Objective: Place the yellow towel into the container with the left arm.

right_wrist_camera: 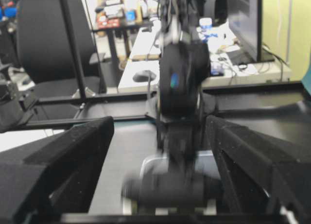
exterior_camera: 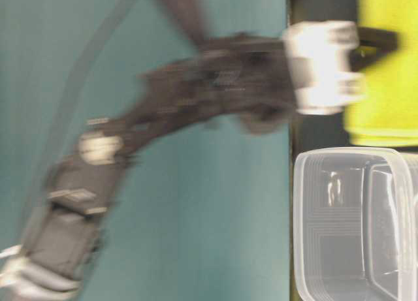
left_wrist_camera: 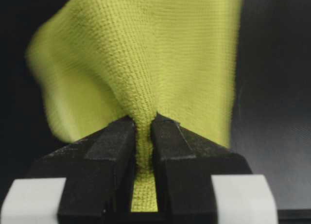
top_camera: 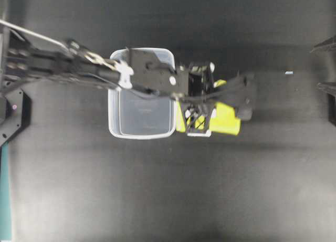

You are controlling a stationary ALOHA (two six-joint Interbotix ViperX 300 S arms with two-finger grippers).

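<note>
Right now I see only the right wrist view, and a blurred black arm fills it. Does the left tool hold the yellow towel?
Observer: Yes. In the left wrist view the left tool is shut on a pinched fold of the yellow towel.
Operator: Is the towel in the container already?
Observer: No. From overhead the towel sits beside the container, past its right rim.
Operator: Is something inside the container?
Observer: The overhead view shows nothing in the part not hidden by the arm.
</note>
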